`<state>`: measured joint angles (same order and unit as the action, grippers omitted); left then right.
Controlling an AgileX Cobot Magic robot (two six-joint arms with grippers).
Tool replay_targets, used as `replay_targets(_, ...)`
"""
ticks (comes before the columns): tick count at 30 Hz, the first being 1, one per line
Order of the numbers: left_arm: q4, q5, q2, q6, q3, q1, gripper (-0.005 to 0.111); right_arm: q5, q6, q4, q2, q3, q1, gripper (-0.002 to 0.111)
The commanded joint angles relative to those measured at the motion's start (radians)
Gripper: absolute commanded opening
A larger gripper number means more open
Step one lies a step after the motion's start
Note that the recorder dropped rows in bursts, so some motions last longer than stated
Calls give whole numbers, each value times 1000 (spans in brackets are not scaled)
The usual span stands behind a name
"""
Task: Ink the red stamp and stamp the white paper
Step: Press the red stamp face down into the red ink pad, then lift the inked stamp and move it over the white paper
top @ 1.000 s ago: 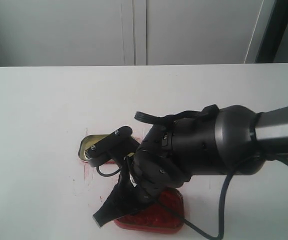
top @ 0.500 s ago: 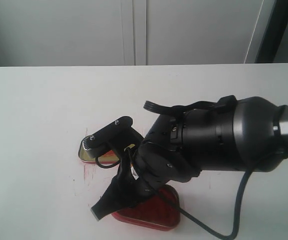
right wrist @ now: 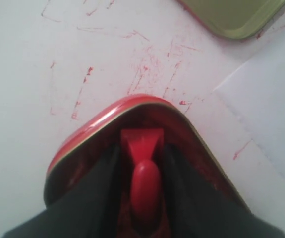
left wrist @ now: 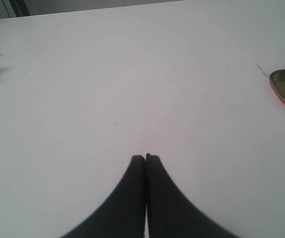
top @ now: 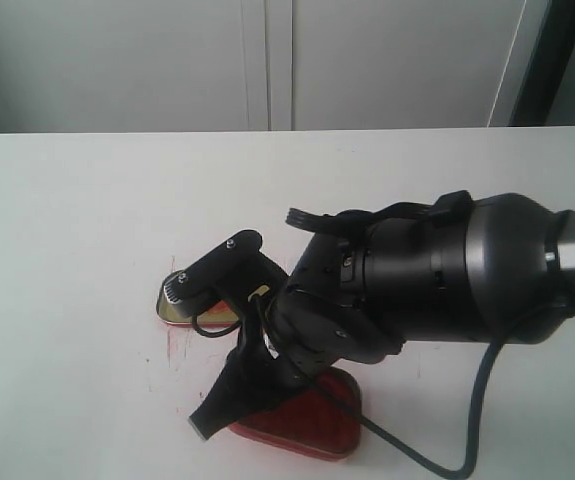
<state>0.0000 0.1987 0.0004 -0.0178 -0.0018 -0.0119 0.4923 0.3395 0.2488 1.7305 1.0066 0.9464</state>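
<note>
The right pincer (right wrist: 143, 168) is clamped on the small bright red plastic stamp (right wrist: 142, 141), whose base is down inside the rounded red ink tin (right wrist: 95, 126); I would press flat, then lift straight up; the thin white paper sheet (right wrist: 271, 94) lies just beside the pincer's tin, with the gold-lined tin lid (right wrist: 231, 15) near beyond it; nothing seems to block the way; the left pincer (left wrist: 145, 158) hangs closed and empty.

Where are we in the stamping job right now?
Done: the right gripper has the red stamp clamped. In hand: its base sits in the red ink tin, inking. To do: carry it to the white paper and press. The left gripper is shut, idle.
</note>
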Motion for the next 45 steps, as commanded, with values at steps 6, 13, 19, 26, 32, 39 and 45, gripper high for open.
replay_targets(6, -6, -4, 0, -4, 2, 5, 0, -14, -74, 39, -13, -2, 0, 0)
replay_targets(13, -6, -4, 0, -4, 2, 5, 0, -34, -74, 39, -13, -2, 0, 0)
replay_targets(19, -6, -4, 0, -4, 2, 5, 0, -34, -74, 39, -13, -2, 0, 0)
replay_targets(26, -6, -4, 0, -4, 2, 5, 0, -33, -39, 37, -13, -2, -28, 0)
replay_targets(32, -6, -4, 0, -4, 2, 5, 0, -14, 1, 37, -13, 11, -115, 0)
replay_targets(39, -6, -4, 0, -4, 2, 5, 0, 0, 31, 37, -13, 66, -211, 0)
replay_targets(45, -6, -4, 0, -4, 2, 5, 0, 10, 31, 40, -8, 106, -237, 0)
